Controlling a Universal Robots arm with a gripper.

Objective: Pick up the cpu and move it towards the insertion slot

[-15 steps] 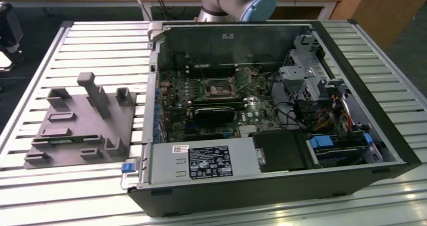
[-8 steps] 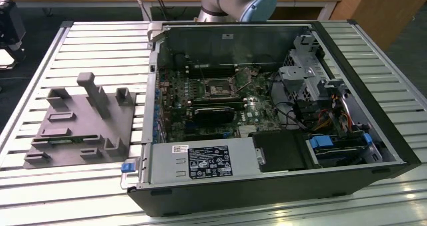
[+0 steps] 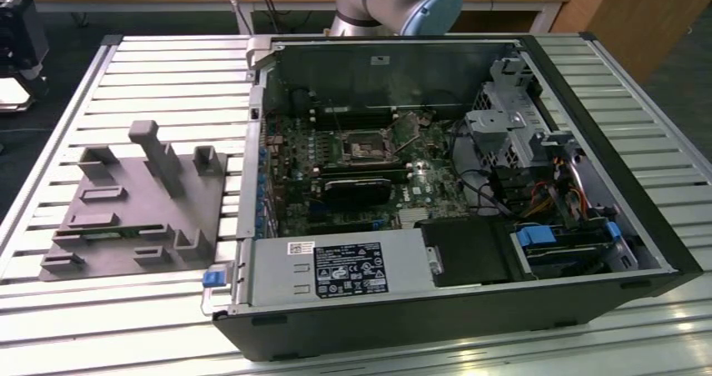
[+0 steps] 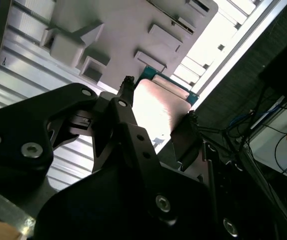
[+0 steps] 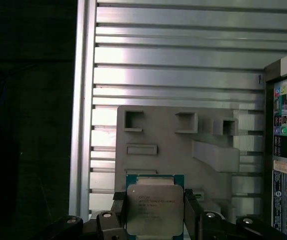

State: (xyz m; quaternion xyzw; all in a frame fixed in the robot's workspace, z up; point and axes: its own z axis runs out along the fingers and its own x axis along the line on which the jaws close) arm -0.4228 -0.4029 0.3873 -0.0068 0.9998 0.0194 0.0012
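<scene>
hand (image 5: pixel 155 214) is clamped on the cpu (image 5: pixel 154 204), one finger (image 5: pixel 119 212) on each of two opposite edges, both touching the chip

first wrist view: silvery top of the cpu faces the camera, green edge showing around it, and it sits square between the fingers

second wrist view: same grip seen from the side, with the pale chip (image 4: pixel 157 109) bridging the two black fingers and its green edge at the far end

behind the chip is the grey fixture (image 5: pixel 183 145); the cpu overlaps the fixture's near edge. It looks lifted clear of the fixture, but I can't tell for sure whether they touch

fixture lies on the slatted aluminium counter (image 5: pixel 183 60), with the pc case (image 5: pixel 286 150) just beside it

exterior view: insertion slot (image 3: pixel 365 149) is on the green board inside the open pc case (image 3: pixel 445 322), a dark square with a metal frame, uncovered

grey fixture (image 3: pixel 139 205) is outside the case on the exterior view's left, well apart from the slot, with the case wall between them

arm (image 3: pixel 401 1) is visible at the far side of the counter (image 3: pixel 167 67), behind the case

cpu is at the fixture side, not at the slot
</scene>
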